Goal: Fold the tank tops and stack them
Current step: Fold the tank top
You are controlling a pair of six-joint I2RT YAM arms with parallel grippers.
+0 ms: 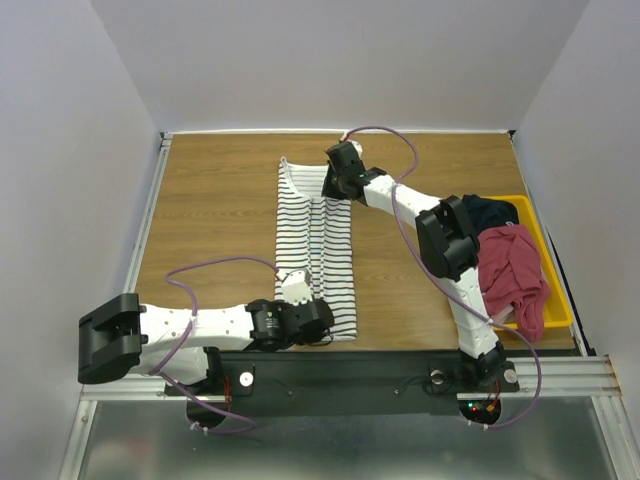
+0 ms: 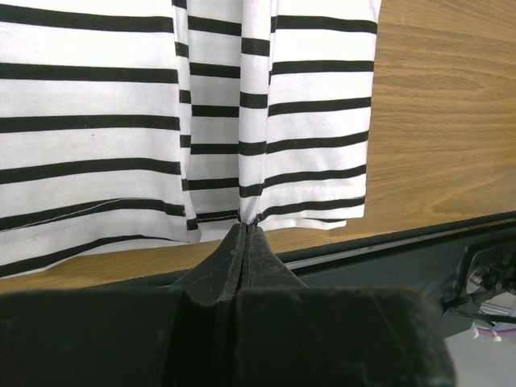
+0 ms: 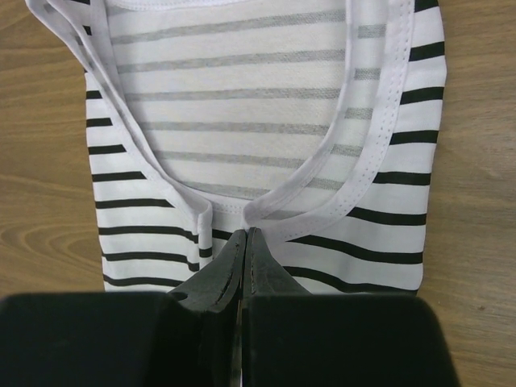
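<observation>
The white tank top with thin dark stripes [image 1: 318, 250] lies as a long narrow strip down the middle of the table. At its near hem [image 2: 306, 211], my left gripper [image 2: 246, 226] is shut, pinching a fold of the cloth; in the top view the left gripper [image 1: 322, 326] is at the strip's bottom edge. My right gripper [image 3: 246, 233] is shut on the white trim where the neckline [image 3: 339, 193] dips, and in the top view the right gripper [image 1: 333, 190] is over the strip's far end. The dark red tank top [image 1: 512, 272] lies crumpled in the yellow tray.
The yellow tray [image 1: 556, 262] stands at the table's right edge and also holds a dark garment [image 1: 490, 211]. A black rail [image 2: 419, 250] runs along the near table edge just in front of the hem. Bare wood [image 1: 210, 210] lies left of the strip.
</observation>
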